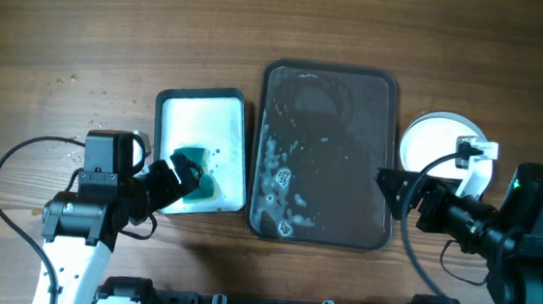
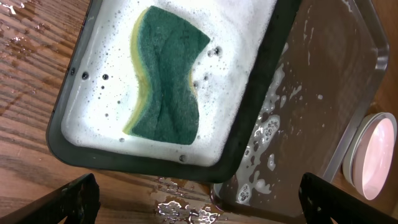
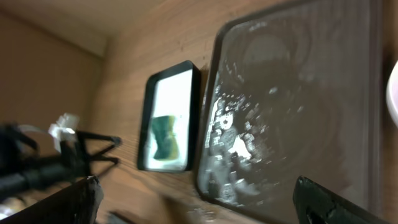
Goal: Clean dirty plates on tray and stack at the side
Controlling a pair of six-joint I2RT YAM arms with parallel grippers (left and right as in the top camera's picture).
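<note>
The dark brown tray [image 1: 331, 79] lies mid-table, wet with suds, with no plate on it. White plates [image 1: 435, 141] sit stacked on the wooden tabletop just right of the tray, seen again as the plates [image 2: 375, 155] in the left wrist view. My right gripper [image 1: 392, 186] hovers open and empty at the tray's right edge, below the stack. Its fingers [image 3: 333, 205] frame the tray [image 3: 311, 93]. My left gripper [image 1: 185, 172] is open and empty over the near corner of the basin. Its fingers [image 2: 71, 199] stand wide apart.
A dark-rimmed basin [image 1: 168, 115] of foamy water left of the tray holds a green and yellow sponge [image 2: 166, 81]. Water is puddled on the wood [image 2: 186, 208] between basin and tray. Bare tabletop stretches behind everything.
</note>
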